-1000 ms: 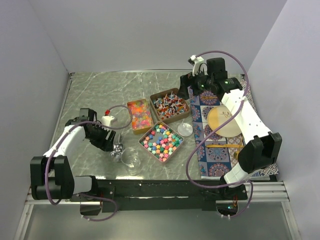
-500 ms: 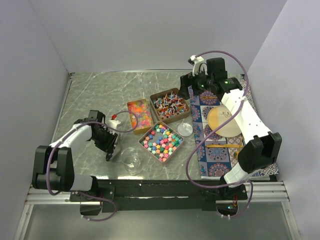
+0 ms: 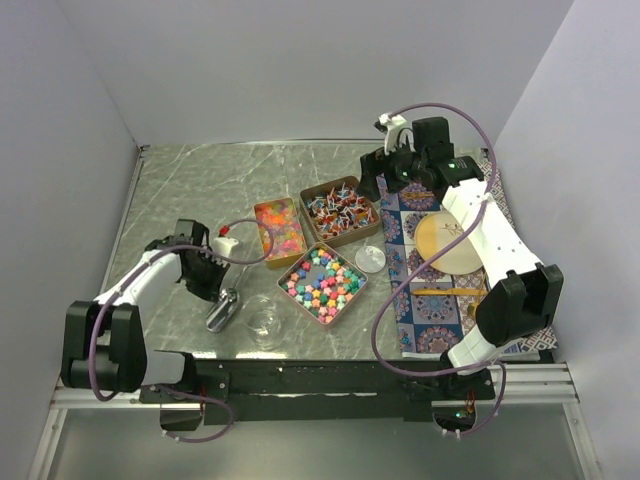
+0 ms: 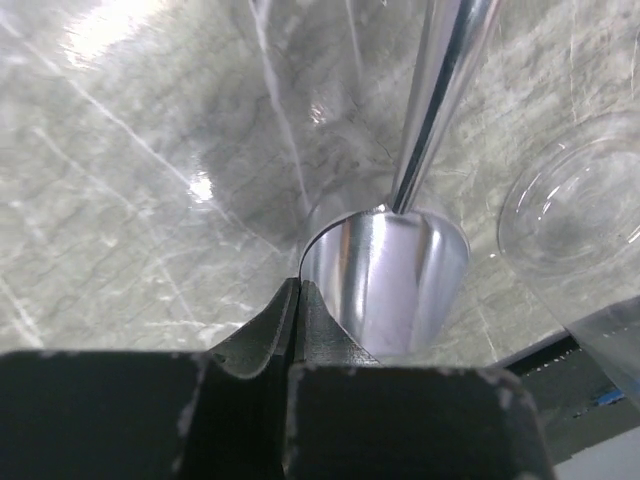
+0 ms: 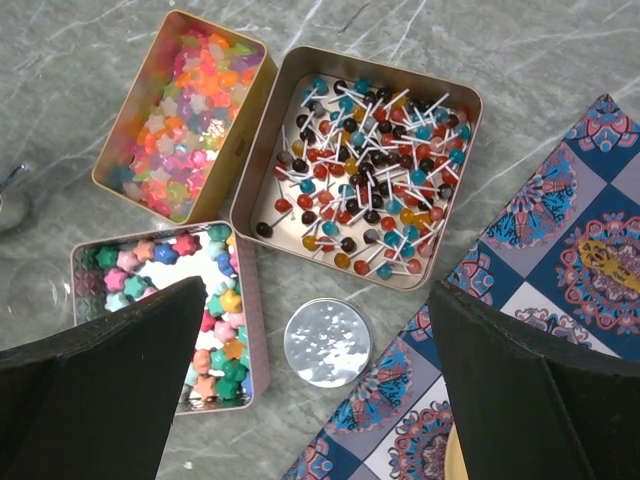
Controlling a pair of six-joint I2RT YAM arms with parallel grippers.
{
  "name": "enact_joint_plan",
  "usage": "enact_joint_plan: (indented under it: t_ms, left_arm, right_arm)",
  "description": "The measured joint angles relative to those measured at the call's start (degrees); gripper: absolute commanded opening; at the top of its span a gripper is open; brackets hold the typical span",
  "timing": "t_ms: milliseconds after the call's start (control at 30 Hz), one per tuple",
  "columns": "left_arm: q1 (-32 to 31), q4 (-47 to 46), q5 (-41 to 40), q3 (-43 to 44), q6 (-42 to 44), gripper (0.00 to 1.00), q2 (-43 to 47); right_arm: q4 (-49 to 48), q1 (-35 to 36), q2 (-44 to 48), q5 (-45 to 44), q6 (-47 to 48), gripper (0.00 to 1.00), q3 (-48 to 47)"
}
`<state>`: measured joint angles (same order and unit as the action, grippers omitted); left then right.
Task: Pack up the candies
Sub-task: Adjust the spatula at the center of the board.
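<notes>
The candies fill three open tins: pastel stars (image 3: 322, 283) (image 5: 215, 300), orange-pink-yellow bits (image 3: 279, 228) (image 5: 180, 115), and small ball sweets on white sticks (image 3: 339, 210) (image 5: 365, 165). My left gripper (image 3: 217, 298) (image 4: 298, 292) is low on the table near the front left, its jaws pressed together on the thin side wall of a shiny metal scoop (image 3: 221, 312) (image 4: 390, 275). The scoop's handle points away from the wrist camera. My right gripper (image 3: 373, 180) (image 5: 320, 380) hovers open above the tins, holding nothing.
A small clear glass jar (image 3: 264, 320) (image 4: 580, 210) stands just right of the scoop. Its round silver lid (image 3: 371, 259) (image 5: 328, 342) lies between the star tin and a patterned placemat (image 3: 440, 290) that carries a round wooden plate (image 3: 448, 243).
My left gripper has closed, and the scoop has shifted slightly left and toward the front edge, away from the jar. The right arm has not moved.
</notes>
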<state>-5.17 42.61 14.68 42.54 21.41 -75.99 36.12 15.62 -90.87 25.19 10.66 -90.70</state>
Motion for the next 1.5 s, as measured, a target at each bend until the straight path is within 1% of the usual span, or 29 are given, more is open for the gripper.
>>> enact_joint_plan:
  t_ms: [133,200,400,500,567,600,667,767,800,867,900,1000,1067,1167,1333,1500]
  left_arm:
    - [0.3,-0.4,-0.2,0.0,0.7,0.01,2.5]
    - [0.7,-0.3,0.3,0.1,2.0,0.01,4.7]
    - [1.2,-0.9,4.6,0.3,9.6,0.01,13.2]
    - [1.2,-2.5,5.9,0.2,12.7,0.01,14.2]
    - [1.2,-3.1,6.3,0.5,14.6,0.01,13.1]
    - [1.2,-2.5,6.5,1.5,15.6,0.01,11.8]
    - [1.2,-0.6,7.1,5.0,17.5,0.01,8.6]
    - [1.2,3.3,8.9,14.8,21.0,0.01,3.0]
    - [1.2,5.4,9.9,18.9,22.1,0.01,0.9]
    - [1.3,8.0,11.6,26.2,23.7,0.01,-3.0]
    - [1.3,8.9,12.4,29.4,24.3,0.01,-5.0]
    - [1.3,10.7,14.0,33.7,25.1,0.01,-8.7]
    - [1.3,12.2,14.0,33.9,25.5,0.01,-10.0]
    - [1.2,13.0,13.0,32.2,26.2,0.01,-10.7]
    - [1.2,10.3,8.9,22.2,27.6,0.01,-11.1]
    - [1.2,4.7,5.6,16.8,27.4,0.01,-14.7]
  right_arm:
    - [1.1,0.0,0.0,2.0,3.1,1.0,0.0]
    - [2.8,0.0,0.0,4.3,6.2,1.0,-0.5]
    - [8.7,0.4,-0.7,12.4,17.7,0.97,-5.1]
    - [9.8,0.7,-1.8,14.8,20.7,0.97,-7.1]
    - [10.7,1.1,-2.3,15.5,23.0,0.97,-7.2]
    - [11.4,1.4,-2.4,15.5,24.5,0.95,-7.2]
    - [13.4,2.4,-2.5,15.6,28.1,0.93,-7.4]
    - [14.7,5.1,-2.8,15.9,32.4,0.91,-8.0]
    - [14.6,6.3,-2.8,16.1,33.8,0.88,-8.1]
    - [14.5,7.9,-3.0,16.4,35.5,0.87,-8.4]
    - [14.3,8.9,-3.2,16.7,35.9,0.85,-8.8]
    - [13.4,10.5,-4.7,18.2,35.1,0.83,-11.2]
    - [12.0,10.5,-5.7,19.6,33.0,0.84,-12.0]
    - [8.6,10.5,-5.6,20.8,29.2,0.85,-9.3]
    - [7.3,10.6,-5.4,20.8,26.3,0.86,-4.2]
    - [6.8,10.7,-3.9,20.1,25.1,0.87,-1.9]
